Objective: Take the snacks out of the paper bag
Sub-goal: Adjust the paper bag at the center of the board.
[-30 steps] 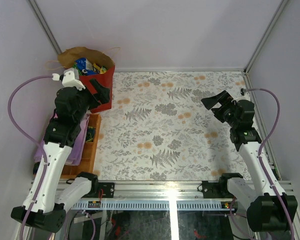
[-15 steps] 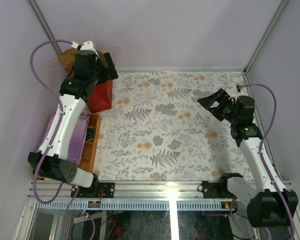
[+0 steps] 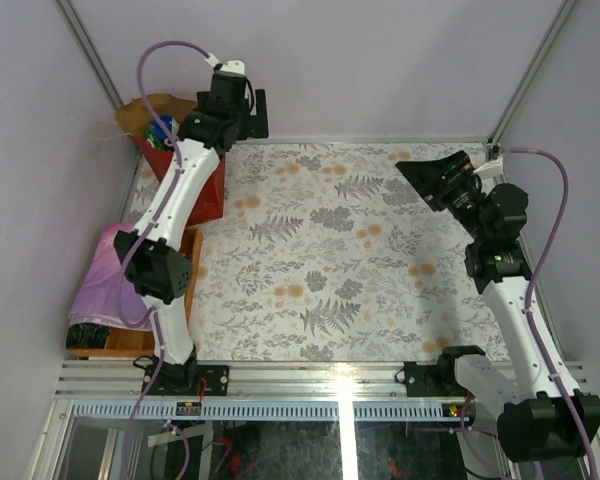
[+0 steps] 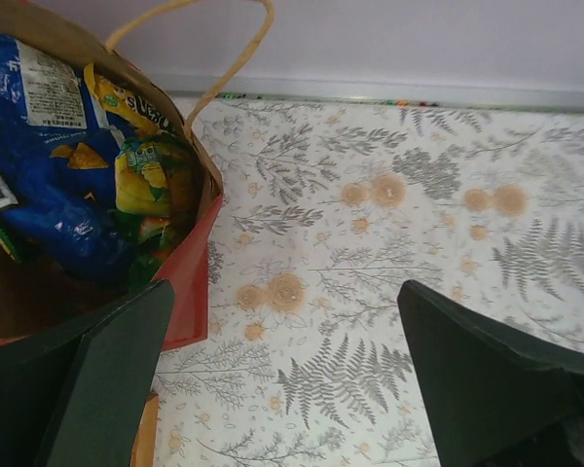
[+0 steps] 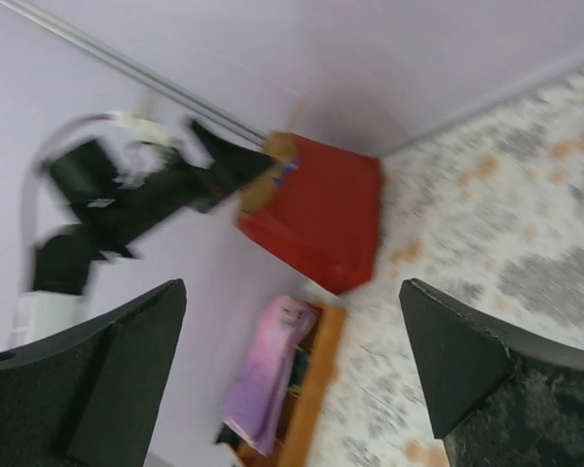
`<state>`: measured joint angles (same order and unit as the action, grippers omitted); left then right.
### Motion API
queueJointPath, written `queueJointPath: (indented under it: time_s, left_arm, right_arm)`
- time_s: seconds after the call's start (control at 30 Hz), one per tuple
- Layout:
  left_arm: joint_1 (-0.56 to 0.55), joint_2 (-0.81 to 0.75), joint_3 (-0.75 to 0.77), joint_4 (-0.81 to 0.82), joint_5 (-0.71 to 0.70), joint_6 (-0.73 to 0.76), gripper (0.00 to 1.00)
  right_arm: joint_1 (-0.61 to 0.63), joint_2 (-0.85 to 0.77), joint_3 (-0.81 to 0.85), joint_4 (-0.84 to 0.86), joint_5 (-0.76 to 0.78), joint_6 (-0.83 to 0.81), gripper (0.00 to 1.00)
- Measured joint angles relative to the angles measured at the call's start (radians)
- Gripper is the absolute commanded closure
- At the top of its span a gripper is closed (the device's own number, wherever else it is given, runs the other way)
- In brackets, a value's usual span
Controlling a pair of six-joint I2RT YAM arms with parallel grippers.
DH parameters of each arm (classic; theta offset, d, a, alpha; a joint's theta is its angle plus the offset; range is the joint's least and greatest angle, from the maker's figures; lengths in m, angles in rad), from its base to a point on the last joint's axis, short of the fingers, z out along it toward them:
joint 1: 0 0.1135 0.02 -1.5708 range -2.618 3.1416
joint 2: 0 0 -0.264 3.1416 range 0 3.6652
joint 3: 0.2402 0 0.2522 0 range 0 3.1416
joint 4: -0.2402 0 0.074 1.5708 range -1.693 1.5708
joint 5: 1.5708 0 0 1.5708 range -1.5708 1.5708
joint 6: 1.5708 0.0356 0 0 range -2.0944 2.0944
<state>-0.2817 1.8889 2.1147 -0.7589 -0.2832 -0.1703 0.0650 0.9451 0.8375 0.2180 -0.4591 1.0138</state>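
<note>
Left gripper point(image 3: 242, 108) hovers beside the red paper bag point(image 3: 206, 190).
Its jaws and the right gripper point(image 3: 435, 178) stand wide, empty; reaching in off-centre could snag the string handle point(image 4: 229, 60) or topple the bag.

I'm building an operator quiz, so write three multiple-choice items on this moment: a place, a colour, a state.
1. Where does the paper bag stand? A. in the middle B. far left corner C. near right corner
2. What colour is the biggest packet showing inside it? A. orange B. white C. blue
3. How is the left gripper? A. open, empty B. shut on a packet C. shut, empty
Key: B, the top view shows it in the far left corner; C, the blue chip bag shows in its mouth; A, its jaws stand wide apart, nothing between.
</note>
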Motion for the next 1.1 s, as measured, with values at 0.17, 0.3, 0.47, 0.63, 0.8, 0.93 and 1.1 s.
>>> queueJointPath:
  time_s: [0.17, 0.3, 0.47, 0.63, 0.8, 0.93, 1.1]
  left_arm:
    - [0.001, 0.139, 0.053, -0.025, -0.059, 0.030, 0.00]
    - [0.003, 0.198, 0.053, -0.038, -0.101, 0.038, 0.00]
    - [0.014, 0.211, 0.084, -0.041, -0.125, 0.047, 0.03]
    - [0.045, 0.212, 0.136, -0.034, -0.144, 0.064, 0.04]
    - [0.071, 0.212, 0.146, -0.026, -0.144, 0.081, 0.00]
    - [0.079, 0.212, 0.146, -0.021, -0.143, 0.094, 0.00]
    - [0.079, 0.225, 0.150, -0.020, -0.143, 0.100, 0.00]
  right_arm:
    - [0.007, -0.019, 0.107, 0.119, 0.007, 0.129, 0.01]
    - [0.008, -0.080, 0.179, 0.155, 0.051, 0.171, 0.01]
    - [0.014, -0.138, 0.203, 0.198, 0.085, 0.185, 0.01]
    - [0.016, -0.148, 0.183, 0.215, 0.127, 0.189, 0.01]
    - [0.016, -0.147, 0.125, 0.273, 0.157, 0.234, 0.01]
    - [0.016, -0.129, 0.073, 0.347, 0.164, 0.316, 0.01]
    - [0.016, -0.096, 0.021, 0.443, 0.163, 0.438, 0.01]
